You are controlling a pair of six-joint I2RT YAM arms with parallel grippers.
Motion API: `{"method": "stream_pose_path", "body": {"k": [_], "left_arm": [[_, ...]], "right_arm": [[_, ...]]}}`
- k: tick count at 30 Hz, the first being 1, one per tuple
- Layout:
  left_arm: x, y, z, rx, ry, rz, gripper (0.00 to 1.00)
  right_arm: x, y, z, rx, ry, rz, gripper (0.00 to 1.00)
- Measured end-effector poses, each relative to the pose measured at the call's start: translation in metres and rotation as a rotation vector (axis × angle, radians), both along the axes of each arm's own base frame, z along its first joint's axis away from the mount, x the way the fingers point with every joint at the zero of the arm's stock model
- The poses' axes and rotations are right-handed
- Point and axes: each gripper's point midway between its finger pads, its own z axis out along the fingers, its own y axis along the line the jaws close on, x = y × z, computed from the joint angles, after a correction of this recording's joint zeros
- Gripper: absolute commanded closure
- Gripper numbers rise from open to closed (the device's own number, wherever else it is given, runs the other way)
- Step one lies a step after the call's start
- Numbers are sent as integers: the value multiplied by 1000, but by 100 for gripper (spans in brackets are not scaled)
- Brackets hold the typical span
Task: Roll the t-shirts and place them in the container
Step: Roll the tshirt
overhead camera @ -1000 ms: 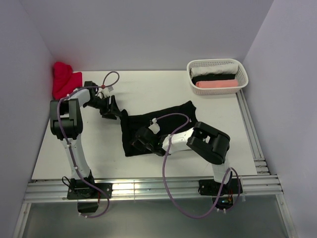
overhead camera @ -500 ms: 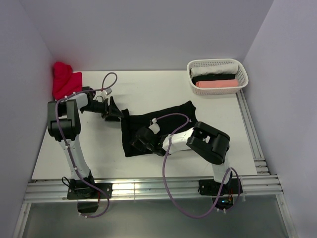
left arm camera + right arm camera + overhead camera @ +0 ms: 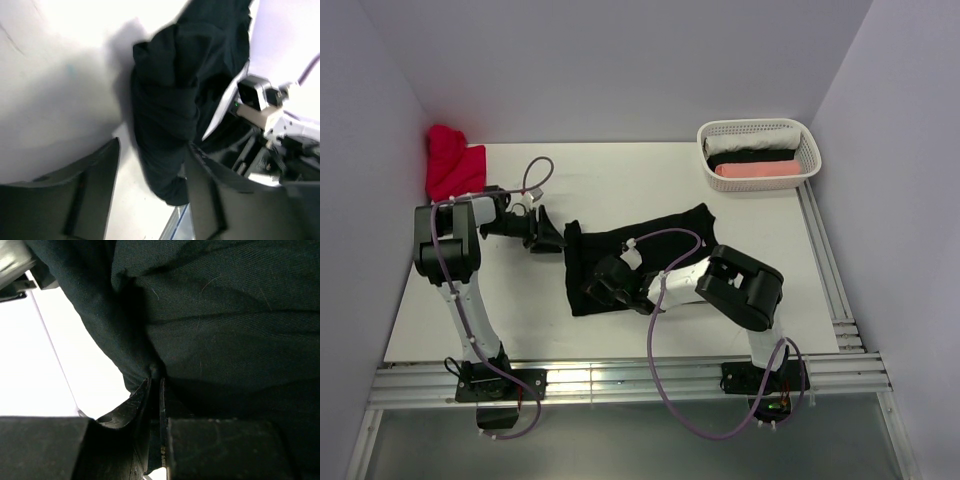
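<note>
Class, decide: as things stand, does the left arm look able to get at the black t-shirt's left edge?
Probably yes: the left end effector is open right beside the black t-shirt, with nothing between them.

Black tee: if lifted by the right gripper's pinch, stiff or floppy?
Probably floppy: the tee lies creased and bunched. Pinched at one fold by the right gripper, it would likely drape. Pushed, it should wrinkle rather than slide.

I worked in a lab test booth: plain lilac walls (image 3: 620, 60) rose beyond my left gripper (image 3: 556, 232), aluminium rails (image 3: 620, 380) behind it edging the white table (image 3: 640, 180).
</note>
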Motion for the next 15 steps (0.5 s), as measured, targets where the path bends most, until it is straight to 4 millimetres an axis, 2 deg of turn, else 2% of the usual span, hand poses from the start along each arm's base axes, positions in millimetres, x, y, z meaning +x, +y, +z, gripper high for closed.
{"method": "stream_pose_path", "body": {"k": [6, 12, 15], "left_arm": [[12, -8, -14, 51, 36, 39, 60], [15, -21, -20, 109, 79, 57, 67], [17, -27, -20, 168, 75, 57, 71]], "right_arm": [[0, 1, 0, 7, 4, 4, 100], [1, 1, 0, 7, 4, 5, 100], [1, 1, 0, 4, 3, 4, 93]]}}
